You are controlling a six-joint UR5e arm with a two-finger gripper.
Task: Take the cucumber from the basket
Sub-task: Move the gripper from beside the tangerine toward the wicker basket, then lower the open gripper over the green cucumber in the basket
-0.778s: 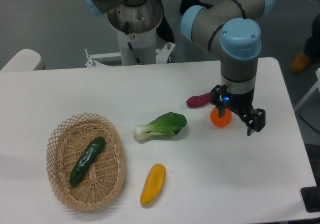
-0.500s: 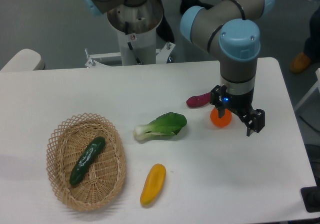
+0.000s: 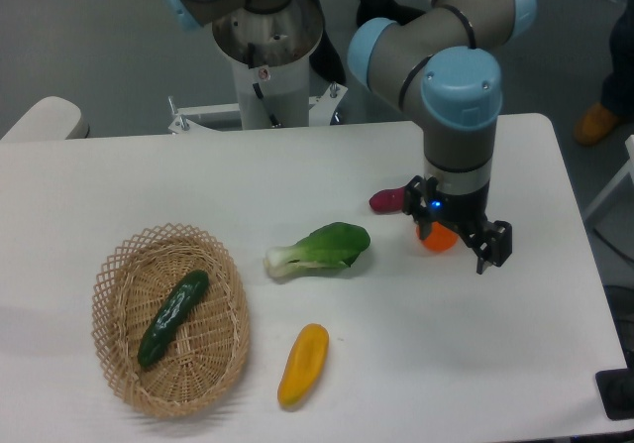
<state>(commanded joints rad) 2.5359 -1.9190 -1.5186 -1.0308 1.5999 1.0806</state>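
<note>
pincer (image 3: 458,240): mine, hanging well up over the right side of the worktop (image 3: 198,175), fingers spread apart with nothing between them.

what just changed: half a second ago I was parked a touch further right. Now the wrist has slid a little left, toward the basket side. So yeah, looks like the trip over has only just kicked off.

cucumber (image 3: 172,317): way off to my left and a bit nearer the camera, lying diagonally inside the basket (image 3: 119,265), stem end toward the lower left. Hasn't budged.

stuff around me: orange ball (image 3: 437,236) right behind my fingers, purple thing (image 3: 387,199) just to my left.

in between: bok choy (image 3: 319,248) sits roughly on the line from me to the basket, yellow fruit (image 3: 302,365) further toward the camera.

what it means: basically nothing done yet. I reckon I need to cross over the bok choy, then line my fingers across the cucumber's width before dropping in.
</note>
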